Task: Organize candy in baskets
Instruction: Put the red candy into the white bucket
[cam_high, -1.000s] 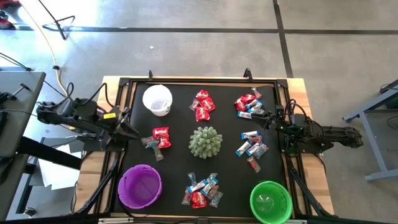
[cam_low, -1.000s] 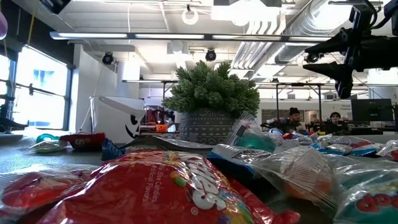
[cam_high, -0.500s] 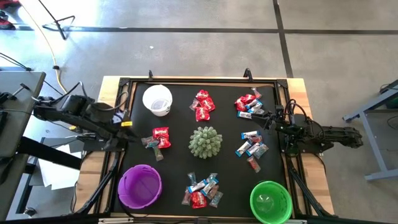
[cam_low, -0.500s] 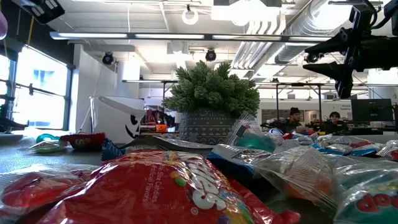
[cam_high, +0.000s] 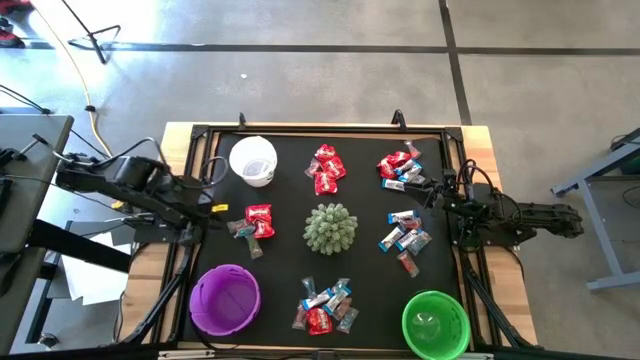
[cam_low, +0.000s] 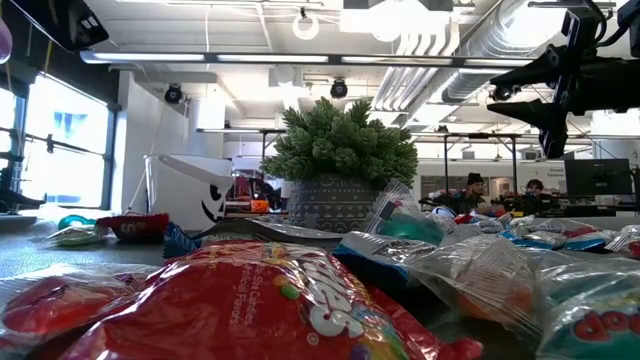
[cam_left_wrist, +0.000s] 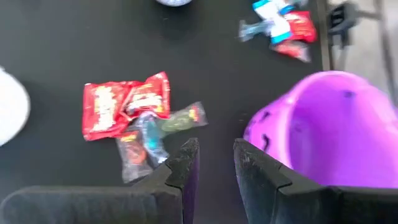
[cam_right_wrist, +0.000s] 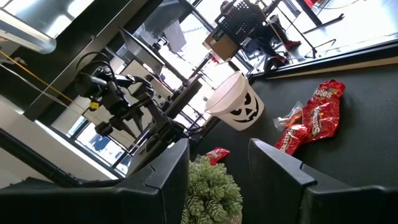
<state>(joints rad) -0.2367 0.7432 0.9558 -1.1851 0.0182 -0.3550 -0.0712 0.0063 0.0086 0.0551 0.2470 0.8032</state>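
Candy lies in several small piles on the black mat: one at the left (cam_high: 255, 222), two at the far side (cam_high: 327, 168) (cam_high: 400, 168), one at the right (cam_high: 405, 236), one at the near edge (cam_high: 325, 305). The white basket (cam_high: 253, 160) stands far left, the purple basket (cam_high: 225, 298) near left, the green basket (cam_high: 435, 323) near right. My left gripper (cam_high: 221, 209) hangs open over the mat's left edge, slanting down; in its wrist view the left pile (cam_left_wrist: 134, 118) lies just beyond its empty fingers (cam_left_wrist: 214, 165), beside the purple basket (cam_left_wrist: 329, 130). My right gripper (cam_high: 440, 192) waits open and level at the right edge.
A spiky pale-green plant (cam_high: 330, 228) stands at the mat's middle, between all the piles. A raised black frame (cam_high: 300, 130) runs round the mat on the wooden table. Bare mat lies between the left pile and the purple basket (cam_left_wrist: 205, 74).
My left gripper has tipped downward toward the mat and moved a little toward the table's right, closer to the left candy pile. Its fingers keep the same gap. My right arm and all the candy have stayed still.
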